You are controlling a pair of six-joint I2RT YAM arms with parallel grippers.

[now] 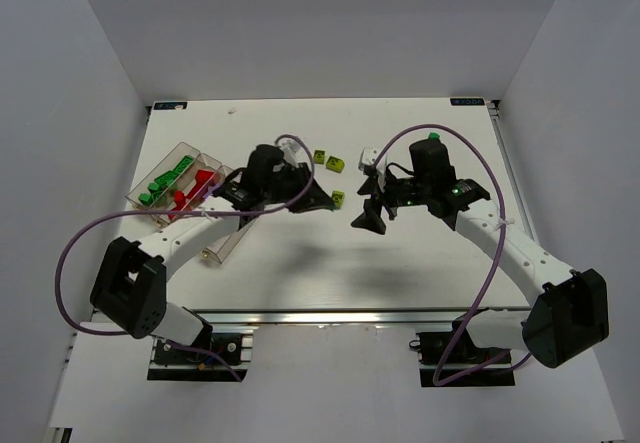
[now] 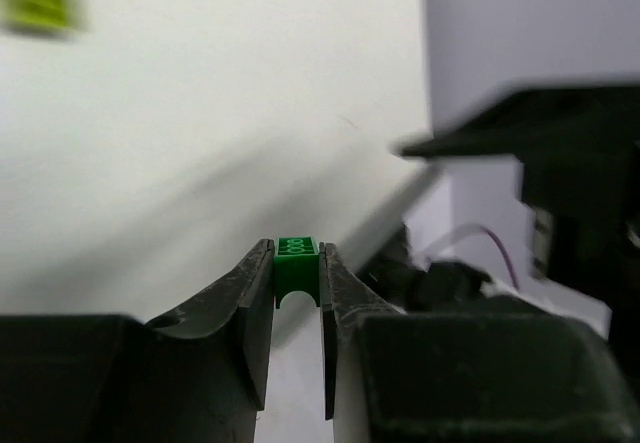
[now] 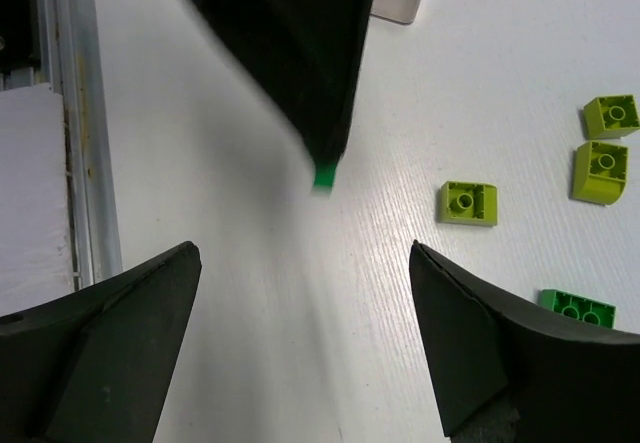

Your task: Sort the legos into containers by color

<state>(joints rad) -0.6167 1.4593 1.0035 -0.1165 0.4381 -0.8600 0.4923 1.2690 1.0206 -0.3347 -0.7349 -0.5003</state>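
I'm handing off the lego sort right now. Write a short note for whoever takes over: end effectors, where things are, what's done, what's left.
Left end effector: shut on a green brick, right of the tray.
Right end effector: open, empty, over the table near the loose bricks.
Done: green bricks and red bricks lie in the tray, apparently in separate rows.
Left: place the held brick with the greens, then sort three yellow-green bricks and one loose green brick.

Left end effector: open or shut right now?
Shut. The left wrist view shows the left end effector pinching a green brick between its fingertips.
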